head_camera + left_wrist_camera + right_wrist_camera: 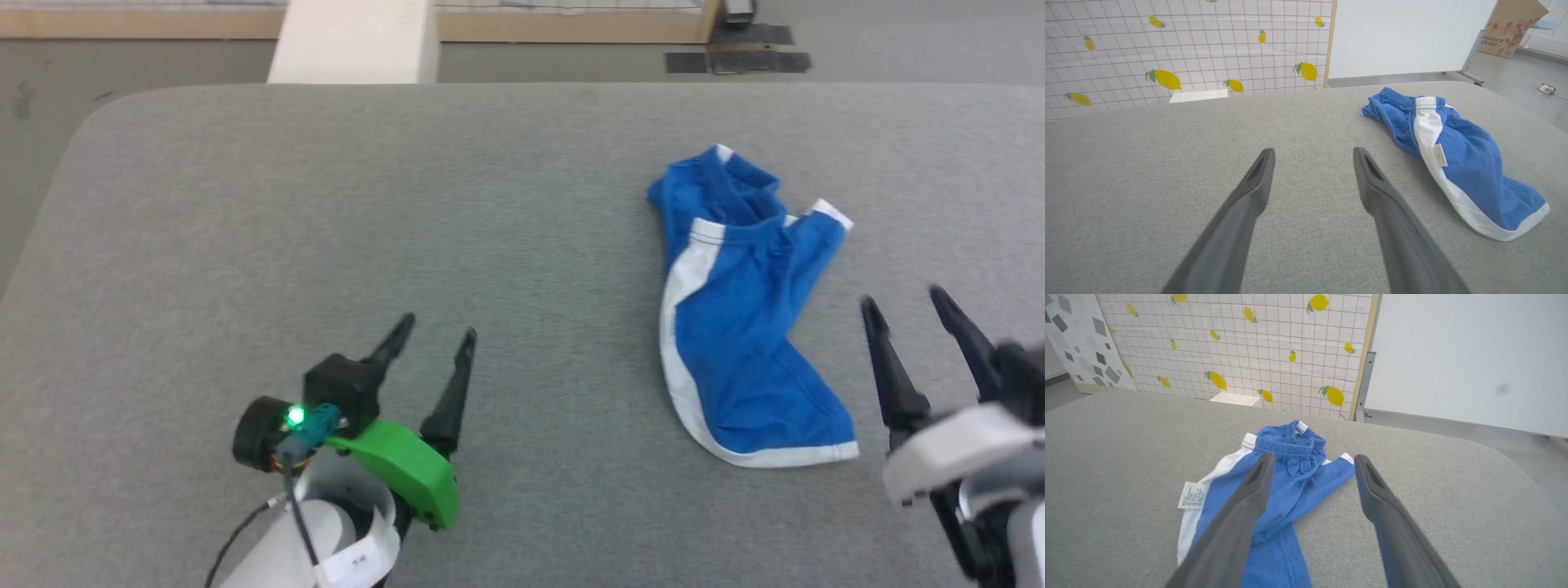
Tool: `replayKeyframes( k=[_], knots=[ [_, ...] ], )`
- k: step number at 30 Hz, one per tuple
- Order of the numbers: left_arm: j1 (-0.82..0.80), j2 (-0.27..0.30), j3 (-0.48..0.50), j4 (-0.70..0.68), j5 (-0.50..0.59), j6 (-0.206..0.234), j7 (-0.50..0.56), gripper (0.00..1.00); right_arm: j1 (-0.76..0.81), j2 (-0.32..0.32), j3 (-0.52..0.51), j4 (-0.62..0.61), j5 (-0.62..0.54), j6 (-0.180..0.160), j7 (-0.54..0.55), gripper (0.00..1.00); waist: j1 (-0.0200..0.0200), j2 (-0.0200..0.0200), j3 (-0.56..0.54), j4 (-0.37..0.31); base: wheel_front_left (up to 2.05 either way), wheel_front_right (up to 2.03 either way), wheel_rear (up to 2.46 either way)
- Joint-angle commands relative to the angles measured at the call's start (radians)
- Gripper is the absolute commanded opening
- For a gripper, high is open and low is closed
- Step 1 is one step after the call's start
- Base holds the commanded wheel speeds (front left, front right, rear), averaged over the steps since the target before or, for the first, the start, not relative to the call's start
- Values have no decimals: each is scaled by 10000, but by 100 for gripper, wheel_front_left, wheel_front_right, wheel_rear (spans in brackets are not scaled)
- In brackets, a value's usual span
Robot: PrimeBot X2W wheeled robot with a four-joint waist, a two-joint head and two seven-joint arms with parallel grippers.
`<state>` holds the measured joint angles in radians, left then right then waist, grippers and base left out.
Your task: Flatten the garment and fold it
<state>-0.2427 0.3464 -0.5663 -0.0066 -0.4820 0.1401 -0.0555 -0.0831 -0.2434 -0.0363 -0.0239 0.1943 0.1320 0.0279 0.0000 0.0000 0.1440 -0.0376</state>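
The garment (747, 327) is a pair of small bright blue shorts with white side stripes, lying crumpled and twisted on the grey table (326, 245), right of centre. A white label shows on its stripe (1440, 155). Its gathered waistband (1294, 447) is bunched at the far end. My right gripper (902, 298) hovers open just right of the shorts, with nothing between its fingers. In the right wrist view the garment (1274, 506) lies under and left of my right gripper (1312, 457). My left gripper (437, 327) stands open and empty over bare table, well left of the shorts (1457, 163).
The padded grey table has rounded far corners and drops off to the floor. Beyond it stand a lemon-print grid screen (1188, 49), a white board (1404, 36), a white block (355, 41) and a cardboard box (1511, 24).
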Motion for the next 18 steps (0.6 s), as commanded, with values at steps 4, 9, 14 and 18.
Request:
replayKeyframes(
  k=[4,9,14,18],
  knots=[
    [-409,104,-365,133,-79,-222,845,100,732,1080,-983,-135,-1048,-13,-452,100,0,0,134,-504,0,0,0],
    [-1369,109,-811,123,-69,-655,2103,100,1002,1676,-1586,-343,-1859,-13,-610,100,0,0,685,-933,0,0,0],
    [-3006,-156,-1127,290,-245,-1246,3620,100,1016,1845,-1696,-447,-2111,-13,-749,100,0,0,1365,-1402,0,0,0],
    [-4410,-563,-1285,869,-782,-1726,5175,100,970,1906,-1646,-419,-2153,-13,-911,100,0,0,1834,-1844,0,0,0]
  ],
)
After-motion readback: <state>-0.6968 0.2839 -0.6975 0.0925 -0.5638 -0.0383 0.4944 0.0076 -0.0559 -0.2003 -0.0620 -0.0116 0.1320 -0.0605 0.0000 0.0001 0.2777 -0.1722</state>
